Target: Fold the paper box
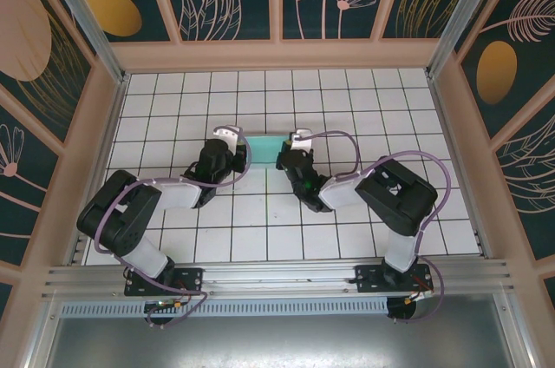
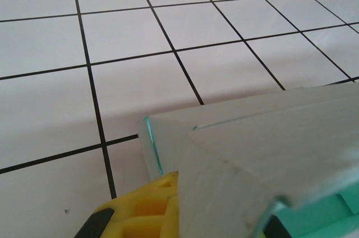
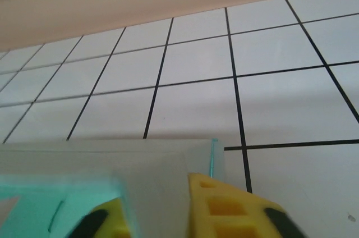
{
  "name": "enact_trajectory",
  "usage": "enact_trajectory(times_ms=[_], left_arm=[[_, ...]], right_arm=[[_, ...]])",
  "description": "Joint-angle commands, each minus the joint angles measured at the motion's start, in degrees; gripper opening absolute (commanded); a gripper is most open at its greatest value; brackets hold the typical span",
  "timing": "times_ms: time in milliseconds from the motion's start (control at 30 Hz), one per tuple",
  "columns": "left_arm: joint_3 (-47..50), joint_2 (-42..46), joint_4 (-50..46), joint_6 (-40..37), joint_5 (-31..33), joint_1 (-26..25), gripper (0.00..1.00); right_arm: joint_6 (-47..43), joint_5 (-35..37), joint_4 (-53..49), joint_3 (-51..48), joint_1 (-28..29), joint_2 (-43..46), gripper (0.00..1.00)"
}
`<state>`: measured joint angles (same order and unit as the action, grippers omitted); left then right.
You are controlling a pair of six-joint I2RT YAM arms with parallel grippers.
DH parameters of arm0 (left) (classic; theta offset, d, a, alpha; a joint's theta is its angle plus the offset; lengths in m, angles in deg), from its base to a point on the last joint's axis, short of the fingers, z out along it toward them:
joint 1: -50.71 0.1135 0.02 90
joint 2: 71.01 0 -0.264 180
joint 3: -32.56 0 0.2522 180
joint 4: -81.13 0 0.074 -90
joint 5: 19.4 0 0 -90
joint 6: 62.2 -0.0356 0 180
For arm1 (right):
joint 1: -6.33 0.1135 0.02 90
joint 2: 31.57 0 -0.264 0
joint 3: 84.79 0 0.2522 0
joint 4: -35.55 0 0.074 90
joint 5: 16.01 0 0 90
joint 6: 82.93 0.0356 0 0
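A: Where does the top view sit?
B: High behind both arm bases, looking down over the whole white black-gridded bench (image 1: 347, 99).
A: And the wrist views?
B: Low, very close, skimming that bench; both share the pale teal thin-card paper box (image 2: 252, 154).

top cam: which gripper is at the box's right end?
The right gripper, reaching in from the right-hand base. The left gripper is at the opposite, left end of the paper box.
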<state>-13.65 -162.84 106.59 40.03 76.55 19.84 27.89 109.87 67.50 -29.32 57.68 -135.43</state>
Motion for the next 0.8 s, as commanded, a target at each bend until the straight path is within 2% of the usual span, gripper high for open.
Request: enact_trajectory(times_ms=[0, 100, 233, 400, 467, 667, 767], left_arm=[[0.67, 0.87, 1.13, -0.54, -0.53, -1.12, 0.00], [0.47, 0.93, 0.37, -0.53, 1.93, -1.12, 0.00], [-0.17, 0.39, -0.30, -1.48, 2.69, -1.12, 0.00], [-0.58, -0.34, -0.42, -0.98, 2.40, -1.12, 0.00], [-0.43, -0.58, -0.16, -0.73, 2.13, -1.12, 0.00], [0.22, -0.63, -0.16, -0.50, 1.18, -1.12, 0.02], [0.14, -0.50, -0.55, -0.19, 0.68, -1.12, 0.12]], right_arm=[[-1.86, -0.47, 2.60, -2.76, 2.61, 4.87, 0.34], [-4.48, 1.51, 3.21, -5.19, 3.81, 10.81, 0.57], [-4.96, 2.72, 1.67, -8.82, 4.39, 20.31, 0.72], [-7.16, 2.48, -1.97, -8.66, 3.54, 29.96, 0.75], [-3.62, 0.46, -11.20, -4.72, 1.14, 30.99, 0.76], [9.34, -15.57, -30.81, 7.95, -8.19, 25.90, 0.76], [9.00, -15.87, -32.39, 11.15, -8.64, 21.71, 0.76]])
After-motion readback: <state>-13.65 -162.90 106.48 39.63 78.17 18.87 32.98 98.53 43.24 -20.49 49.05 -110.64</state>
